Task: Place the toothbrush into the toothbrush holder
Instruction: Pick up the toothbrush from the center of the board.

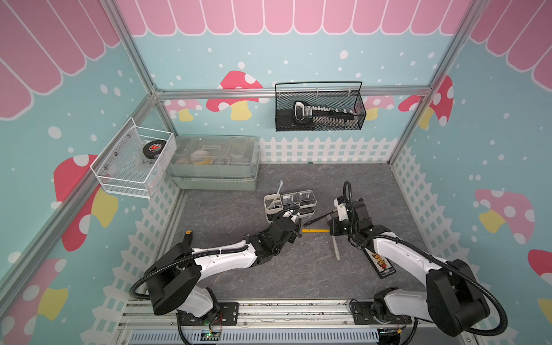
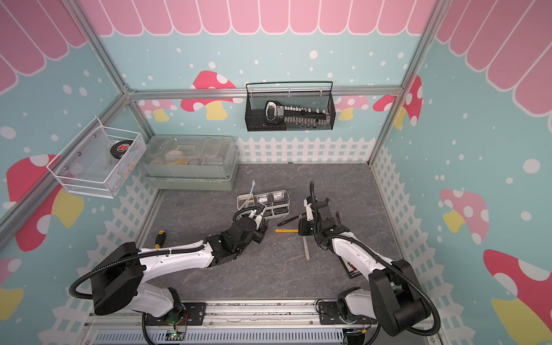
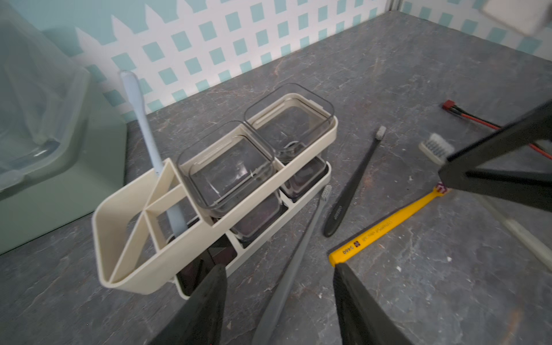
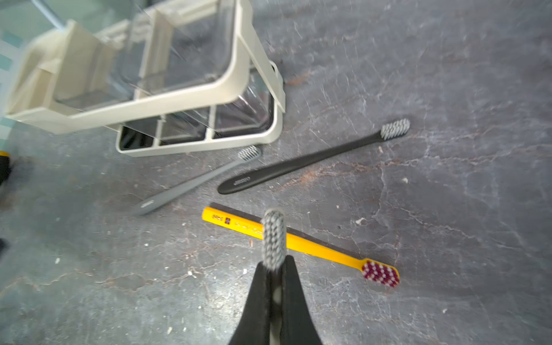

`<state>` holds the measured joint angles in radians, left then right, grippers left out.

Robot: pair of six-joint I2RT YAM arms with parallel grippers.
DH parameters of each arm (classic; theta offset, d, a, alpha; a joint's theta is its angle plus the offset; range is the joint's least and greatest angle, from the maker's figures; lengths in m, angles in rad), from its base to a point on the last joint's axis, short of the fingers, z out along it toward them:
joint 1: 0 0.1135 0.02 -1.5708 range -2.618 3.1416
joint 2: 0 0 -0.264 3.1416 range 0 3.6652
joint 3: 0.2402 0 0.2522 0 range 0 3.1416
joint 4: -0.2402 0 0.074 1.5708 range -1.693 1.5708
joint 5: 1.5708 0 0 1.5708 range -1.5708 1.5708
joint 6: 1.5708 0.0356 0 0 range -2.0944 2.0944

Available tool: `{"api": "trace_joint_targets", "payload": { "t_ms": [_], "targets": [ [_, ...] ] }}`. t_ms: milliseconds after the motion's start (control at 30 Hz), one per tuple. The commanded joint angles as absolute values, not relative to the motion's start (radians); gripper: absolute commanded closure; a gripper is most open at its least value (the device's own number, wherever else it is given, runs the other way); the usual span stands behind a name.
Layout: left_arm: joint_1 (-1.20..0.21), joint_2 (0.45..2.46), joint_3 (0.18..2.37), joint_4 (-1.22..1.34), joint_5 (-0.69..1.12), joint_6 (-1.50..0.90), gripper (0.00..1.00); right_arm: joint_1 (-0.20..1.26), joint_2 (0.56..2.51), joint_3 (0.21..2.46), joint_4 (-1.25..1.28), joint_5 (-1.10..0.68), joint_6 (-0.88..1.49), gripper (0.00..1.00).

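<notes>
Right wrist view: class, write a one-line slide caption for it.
Right end effector shut on a grey-bristled toothbrush; yellow toothbrush, black toothbrush and grey toothbrush lie beside the toothbrush holder.

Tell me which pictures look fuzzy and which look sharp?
Right wrist view: fuzzy, the toothbrush holder and held toothbrush smear. Left wrist view: holder crisp, edges soft. Both top views: clear and evenly lit.
</notes>
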<state>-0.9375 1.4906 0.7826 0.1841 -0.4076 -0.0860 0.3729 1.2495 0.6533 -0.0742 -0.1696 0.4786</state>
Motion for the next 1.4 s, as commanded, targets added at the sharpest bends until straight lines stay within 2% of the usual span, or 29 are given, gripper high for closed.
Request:
{"api": "trace_joint_targets", "payload": {
  "t_ms": [0, 300, 767, 1367],
  "targets": [
    [-0.941, 1.493, 0.794, 0.201, -0.205, -0.053, 0.42, 0.373, 1.186, 0.635, -0.073, -0.172, 0.462, 1.00],
    [-0.943, 1.480, 0.785, 0.263, -0.007, -0.074, 0.42, 0.373, 1.087, 0.596, -0.025, -0.182, 0.478, 1.00],
    [-0.945, 1.588, 0.841, 0.347, 0.046, -0.241, 0.42, 0.373, 1.015, 0.542, 0.085, -0.300, 0.492, 1.00],
    [-0.977, 1.693, 0.952, 0.370, 0.092, -0.281, 0.43, 0.373, 1.010, 0.517, 0.137, -0.342, 0.474, 1.00]
  ]
}}
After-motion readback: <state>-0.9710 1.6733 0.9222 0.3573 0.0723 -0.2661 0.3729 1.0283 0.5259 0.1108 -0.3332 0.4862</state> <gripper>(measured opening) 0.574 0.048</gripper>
